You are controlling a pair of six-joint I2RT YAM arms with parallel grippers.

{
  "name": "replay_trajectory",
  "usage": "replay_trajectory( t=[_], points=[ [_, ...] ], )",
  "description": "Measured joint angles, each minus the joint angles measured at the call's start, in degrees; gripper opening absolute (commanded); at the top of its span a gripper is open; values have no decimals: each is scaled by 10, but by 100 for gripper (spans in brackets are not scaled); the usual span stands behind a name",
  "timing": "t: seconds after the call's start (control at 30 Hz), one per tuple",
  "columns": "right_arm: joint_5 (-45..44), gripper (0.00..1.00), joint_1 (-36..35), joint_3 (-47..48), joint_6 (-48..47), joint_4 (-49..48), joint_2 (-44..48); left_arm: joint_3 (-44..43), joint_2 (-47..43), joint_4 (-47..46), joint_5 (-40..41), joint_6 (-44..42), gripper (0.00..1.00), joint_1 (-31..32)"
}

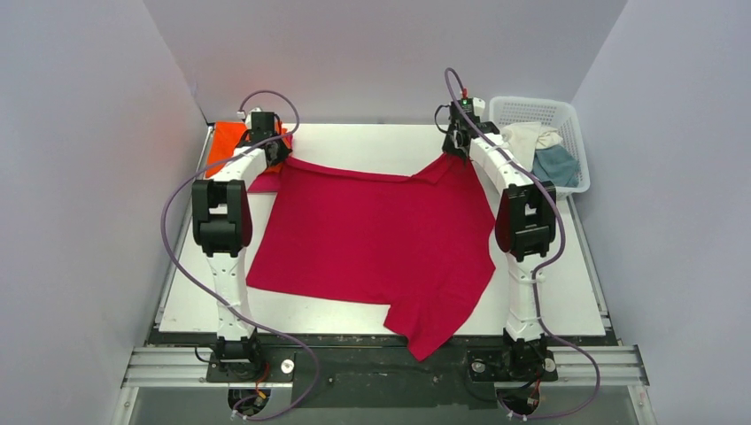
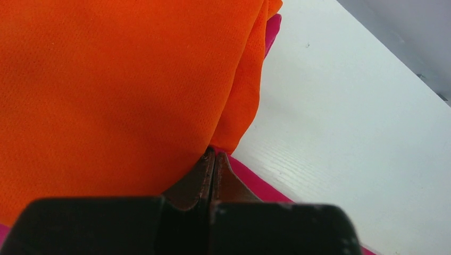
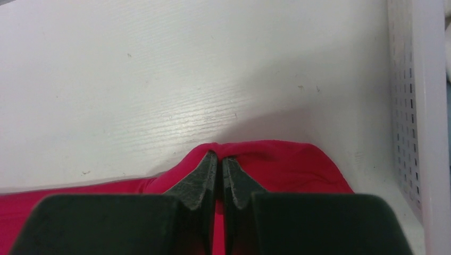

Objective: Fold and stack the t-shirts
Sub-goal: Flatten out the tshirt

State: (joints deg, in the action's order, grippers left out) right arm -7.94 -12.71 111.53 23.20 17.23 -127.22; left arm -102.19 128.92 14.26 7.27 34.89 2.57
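The crimson red t-shirt (image 1: 372, 239) lies spread over the middle of the table, one lower corner hanging past the near edge. My left gripper (image 1: 268, 146) is shut at its far left corner, and my right gripper (image 1: 458, 142) is shut at its far right corner. In the right wrist view the fingers (image 3: 219, 156) pinch a fold of red cloth (image 3: 287, 164). In the left wrist view the jaws (image 2: 214, 155) are closed, with red cloth (image 2: 255, 183) beside them and the orange t-shirt (image 2: 106, 79) close ahead. The orange shirt (image 1: 226, 142) lies at the far left on the magenta one (image 1: 266, 184).
A white lattice basket (image 1: 571, 133) stands at the far right and holds the cream white shirt (image 1: 527, 137) and the teal blue shirt (image 1: 556, 164). Its wall shows in the right wrist view (image 3: 420, 106). Grey walls enclose the table on three sides.
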Motion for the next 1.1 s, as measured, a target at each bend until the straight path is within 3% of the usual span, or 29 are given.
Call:
replay_trajectory(
  t=[0.47,0.57,0.67,0.73,0.77,0.8,0.83,0.9,1.1],
  points=[
    [14,0,8,5,15,3,-10,-32,20,31,0,-13,0,0],
    [14,2,10,6,19,9,-10,-33,20,33,0,-14,13,0],
    [21,15,14,32,26,23,-18,-58,25,58,0,-18,39,1],
    [35,35,18,89,36,27,-40,-93,33,75,0,-19,56,1],
    [43,51,21,118,42,24,-52,-115,37,83,0,-17,61,1],
    [49,58,24,139,47,21,-59,-136,40,90,-1,-17,73,1],
    [56,67,27,155,52,19,-62,-153,41,93,-4,-15,76,1],
    [64,72,31,164,53,10,-60,-179,39,96,-15,-12,79,2],
    [100,76,38,46,53,-4,26,-183,1,112,-25,-18,84,22]
  ],
)
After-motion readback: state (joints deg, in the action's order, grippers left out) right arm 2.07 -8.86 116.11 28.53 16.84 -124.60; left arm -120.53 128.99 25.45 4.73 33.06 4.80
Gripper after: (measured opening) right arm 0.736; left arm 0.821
